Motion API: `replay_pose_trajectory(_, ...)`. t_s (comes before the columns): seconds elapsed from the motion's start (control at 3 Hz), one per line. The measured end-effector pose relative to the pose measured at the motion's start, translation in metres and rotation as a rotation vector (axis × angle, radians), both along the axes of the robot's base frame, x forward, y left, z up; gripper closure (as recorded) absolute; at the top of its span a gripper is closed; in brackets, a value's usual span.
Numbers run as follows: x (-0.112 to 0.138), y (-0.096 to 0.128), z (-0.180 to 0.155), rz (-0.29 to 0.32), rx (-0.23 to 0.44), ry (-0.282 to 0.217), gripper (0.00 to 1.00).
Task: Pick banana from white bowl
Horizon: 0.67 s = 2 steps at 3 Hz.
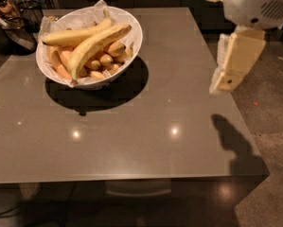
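The white bowl (132,41), lined with crinkled white paper, stands at the back left of the grey table (155,141). The banana (96,46), long and pale greenish-yellow, lies diagonally on top of the pile, its low end toward the front left. A deeper-yellow large banana (70,36) lies behind it, and small stubby orange-yellow bananas (105,60) lie underneath. My gripper (224,82) hangs cream-coloured from the white arm (254,4) above the table's right edge, well to the right of the bowl and apart from it. It holds nothing that I can see.
Dark metal kitchen items (13,22) sit off the table's back left corner. The table's right edge (235,108) borders a speckled floor (273,126). The arm's shadow (231,136) falls on the table's front right.
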<state>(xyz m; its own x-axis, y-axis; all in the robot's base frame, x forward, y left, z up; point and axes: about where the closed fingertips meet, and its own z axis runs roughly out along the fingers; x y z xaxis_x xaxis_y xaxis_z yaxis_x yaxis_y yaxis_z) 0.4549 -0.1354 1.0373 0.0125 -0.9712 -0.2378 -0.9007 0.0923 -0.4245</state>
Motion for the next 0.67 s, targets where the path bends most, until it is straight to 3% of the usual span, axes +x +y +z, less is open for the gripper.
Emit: replay_pose_trajectory(0.67,0.037,0.063,0.029,0.155,0.034,-0.068,0.00)
